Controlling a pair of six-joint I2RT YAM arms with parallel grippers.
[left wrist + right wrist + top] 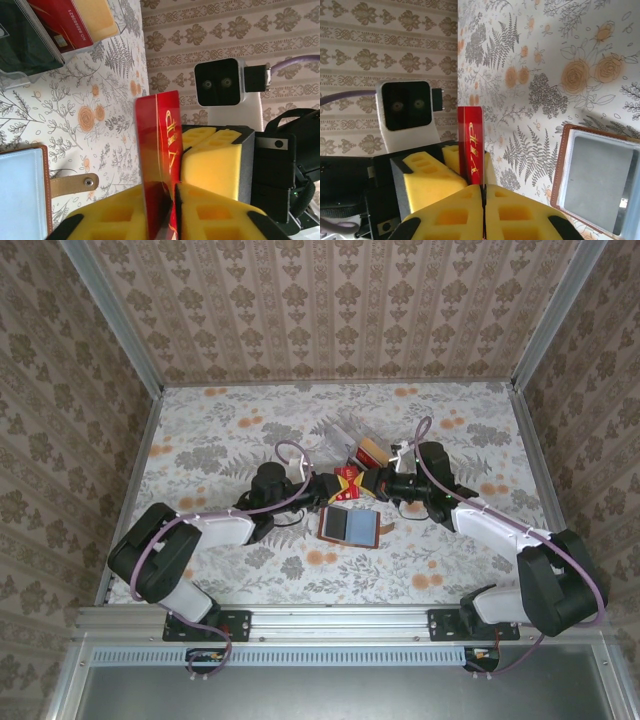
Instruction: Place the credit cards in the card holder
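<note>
A red credit card [347,483] with gold "VIP" lettering hangs in the air between both grippers, just beyond the open brown card holder [349,526]. My right gripper [484,210] is shut on one edge of the card [471,145], its yellow pads pressed together. My left gripper [167,210] has the opposite edge of the card [159,150] between its pads, which stand slightly apart with a dark gap beside the card. The card holder [22,190] lies flat, snap tab [75,184] out to the side. More cards [365,452] lie in a pile behind.
The pile at the back holds a red and yellow card [75,20] and a dark green one [25,40] on a clear case [340,435]. Patterned walls enclose the floral tabletop [220,440] on three sides.
</note>
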